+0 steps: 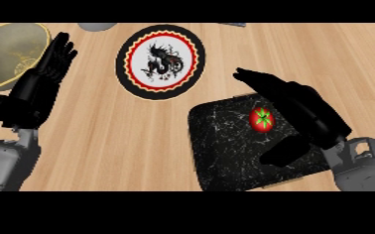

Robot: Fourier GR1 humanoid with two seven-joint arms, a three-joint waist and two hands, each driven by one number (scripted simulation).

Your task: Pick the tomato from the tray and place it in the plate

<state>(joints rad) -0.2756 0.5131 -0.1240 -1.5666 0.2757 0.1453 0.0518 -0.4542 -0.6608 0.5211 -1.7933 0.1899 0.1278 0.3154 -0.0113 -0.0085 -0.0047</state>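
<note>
Bright, even light on the counter (110, 144); tray (219, 153) casts perhaps a faint shadow.

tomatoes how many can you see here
1. The tomato lies on the dark tray at lower right, beside the open right robot hand. That hand covers part of the tray, so another could be hidden.

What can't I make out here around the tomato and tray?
Head view:
- tray: right part hidden under right hand.
- tomato: contact with that hand unclear.
- grey object: cut off by top edge.
- yellowish round object: cut by left edge, partly behind left hand.
</note>
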